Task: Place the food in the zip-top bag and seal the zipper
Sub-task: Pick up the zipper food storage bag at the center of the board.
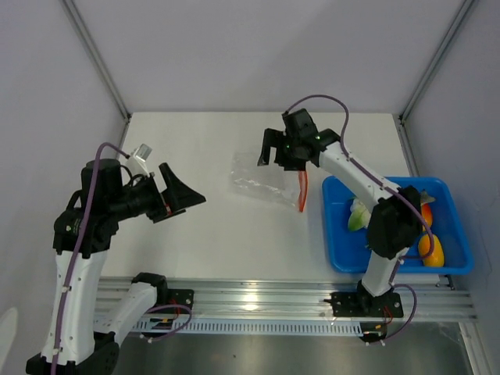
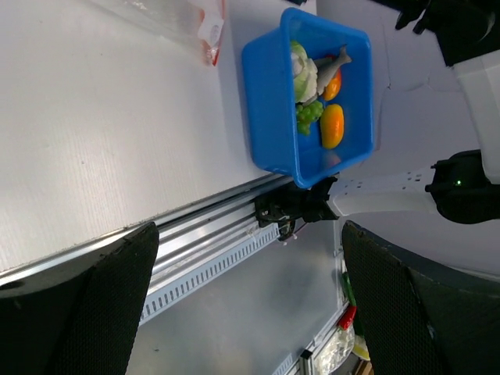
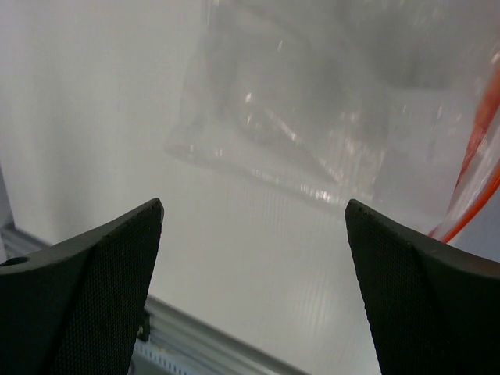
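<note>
**Now both claws are released, and the food is apart from the bag**

The zip-top bag (image 1: 262, 183) lies flat on the white bench (image 1: 195, 148), about in the middle and a little to the right. Its zipper (image 1: 303, 191) runs along the right edge of the bag, on the side that faces the blue tray (image 1: 437, 268).

The right claw (image 1: 280, 158) hangs over the far edge of the bag with its fingers spread wide, and it grasps nothing. In the right wrist view the crinkly plastic lies just beyond the two fingertips, and the orange-red strip is at the right border.

The left claw (image 1: 186, 195) is also released and empty. It points to the right and is well apart from the bag, on its left side.

The food (image 2: 332, 125) is in the tray, just right of the bag: orange fruit, a green leafy piece (image 1: 358, 215) and small green round bits (image 2: 307, 113).
</note>
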Motion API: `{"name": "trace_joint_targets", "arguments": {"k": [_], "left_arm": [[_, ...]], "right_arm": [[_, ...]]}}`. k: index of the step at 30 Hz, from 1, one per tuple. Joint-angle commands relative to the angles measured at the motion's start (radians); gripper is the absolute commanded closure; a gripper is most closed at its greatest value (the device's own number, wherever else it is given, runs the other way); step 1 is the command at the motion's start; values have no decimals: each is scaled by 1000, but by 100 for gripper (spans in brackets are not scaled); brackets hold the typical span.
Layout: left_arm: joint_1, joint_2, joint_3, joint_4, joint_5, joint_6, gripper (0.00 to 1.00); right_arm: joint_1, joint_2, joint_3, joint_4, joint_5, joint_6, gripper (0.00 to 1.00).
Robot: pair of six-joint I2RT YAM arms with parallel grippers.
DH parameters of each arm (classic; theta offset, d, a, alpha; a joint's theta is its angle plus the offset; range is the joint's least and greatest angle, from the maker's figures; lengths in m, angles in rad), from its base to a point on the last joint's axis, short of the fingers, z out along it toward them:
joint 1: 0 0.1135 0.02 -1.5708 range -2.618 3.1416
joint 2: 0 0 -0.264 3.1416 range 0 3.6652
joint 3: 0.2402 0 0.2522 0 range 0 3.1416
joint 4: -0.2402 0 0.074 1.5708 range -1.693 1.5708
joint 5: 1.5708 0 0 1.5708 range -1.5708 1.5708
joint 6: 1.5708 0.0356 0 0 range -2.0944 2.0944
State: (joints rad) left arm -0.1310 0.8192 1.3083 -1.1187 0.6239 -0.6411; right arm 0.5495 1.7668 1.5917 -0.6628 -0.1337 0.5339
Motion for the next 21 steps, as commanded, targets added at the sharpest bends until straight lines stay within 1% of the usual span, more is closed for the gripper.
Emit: {"name": "trace_joint_targets", "arguments": {"k": [1, 3, 7, 10, 16, 19, 20, 21], "left_arm": [[-2, 40, 52, -52, -36, 49, 0], [-4, 57, 62, -50, -33, 50, 0], [-4, 78, 54, -46, -26, 54, 1], [-4, 96, 58, -64, -21, 61, 1], [-4, 124, 63, -104, -32, 61, 1], [-4, 127, 55, -95, -27, 47, 0], [-4, 127, 49, -89, -26, 43, 0], [-2, 126, 39, -70, -23, 37, 0]], "right_arm": [[-19, 132, 221, -95, 181, -63, 1], [-37, 227, 337, -161, 242, -92, 1], [-135, 353, 467, -237, 234, -103, 1], [-187, 410, 498, -256, 215, -141, 1], [-244, 467, 528, -248, 171, -242, 1], [-279, 499, 531, -225, 82, -270, 1], [-296, 506, 533, -219, 4, -278, 1], [-302, 514, 536, -216, -16, -281, 1]]}}
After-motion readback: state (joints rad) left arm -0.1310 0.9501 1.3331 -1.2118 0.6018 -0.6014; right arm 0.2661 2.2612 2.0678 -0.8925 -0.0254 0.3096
